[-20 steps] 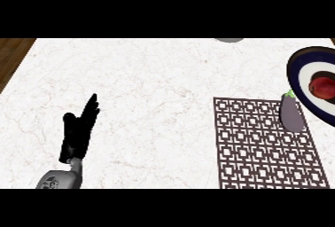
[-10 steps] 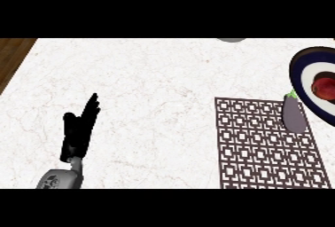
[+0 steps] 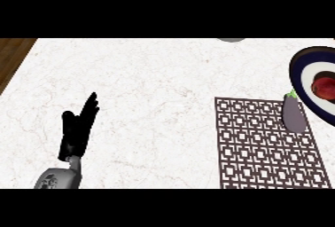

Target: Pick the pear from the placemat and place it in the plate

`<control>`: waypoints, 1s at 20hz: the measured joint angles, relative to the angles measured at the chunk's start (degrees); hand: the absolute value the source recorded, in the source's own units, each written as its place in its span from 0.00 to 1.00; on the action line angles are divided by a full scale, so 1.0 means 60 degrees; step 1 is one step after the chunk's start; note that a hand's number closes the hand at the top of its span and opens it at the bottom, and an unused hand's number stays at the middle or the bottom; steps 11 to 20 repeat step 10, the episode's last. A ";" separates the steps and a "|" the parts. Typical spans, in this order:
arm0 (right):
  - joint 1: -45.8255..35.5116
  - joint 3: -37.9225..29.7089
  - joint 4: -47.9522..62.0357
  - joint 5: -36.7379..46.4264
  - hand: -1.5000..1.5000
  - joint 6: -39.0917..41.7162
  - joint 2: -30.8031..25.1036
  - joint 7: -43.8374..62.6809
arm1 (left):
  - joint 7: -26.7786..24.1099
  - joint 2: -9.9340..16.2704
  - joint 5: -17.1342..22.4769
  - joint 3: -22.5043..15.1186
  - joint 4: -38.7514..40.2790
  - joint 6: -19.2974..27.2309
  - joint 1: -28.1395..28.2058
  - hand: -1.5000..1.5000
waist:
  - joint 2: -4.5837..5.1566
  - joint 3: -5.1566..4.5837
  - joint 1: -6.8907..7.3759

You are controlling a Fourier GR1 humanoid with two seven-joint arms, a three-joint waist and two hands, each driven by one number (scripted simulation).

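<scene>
Marble counter point(image 3: 163, 80) | left hand point(image 3: 77, 131) lower left, fingers straight, holding nothing | eggplant point(image 3: 294, 114) on placemat point(image 3: 265, 146) | red fruit point(image 3: 324, 86) in plate point(image 3: 304, 71), right edge

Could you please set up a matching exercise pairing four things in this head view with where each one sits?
Things:
1. eggplant
2. red fruit
3. left hand
4. placemat

Places:
A. on the plate, at the right edge
B. lower left, open over the bare marble counter
C. lying at the placemat's upper right corner
D. flat on the counter, lower right

Pairs: 1-C, 2-A, 3-B, 4-D
</scene>
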 measured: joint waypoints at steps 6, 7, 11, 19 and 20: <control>0.0082 -0.0239 0.0084 -0.0192 0.00 -0.0136 -0.0221 0.0105 | 0.0061 -0.0067 -0.0045 -0.0062 -0.0129 0.0052 0.0017 0.50 | 0.0022 0.0013 0.0078; 0.0115 -0.0254 0.0084 -0.0200 0.00 -0.0171 -0.0216 0.0093 | 0.0107 -0.0077 -0.0039 -0.0063 -0.0167 0.0057 0.0002 0.50 | 0.0021 0.0014 0.0083; 0.0186 -0.0281 0.0098 -0.0208 0.00 -0.0221 -0.0276 0.0110 | 0.0077 -0.0118 -0.0049 -0.0082 -0.0138 0.0067 0.0015 0.50 | 0.0038 0.0018 0.0096; 0.0186 -0.0281 0.0098 -0.0208 0.00 -0.0221 -0.0276 0.0110 | 0.0077 -0.0118 -0.0049 -0.0082 -0.0138 0.0067 0.0015 0.50 | 0.0038 0.0018 0.0096; 0.0186 -0.0281 0.0098 -0.0208 0.00 -0.0221 -0.0276 0.0110 | 0.0077 -0.0118 -0.0049 -0.0082 -0.0138 0.0067 0.0015 0.50 | 0.0038 0.0018 0.0096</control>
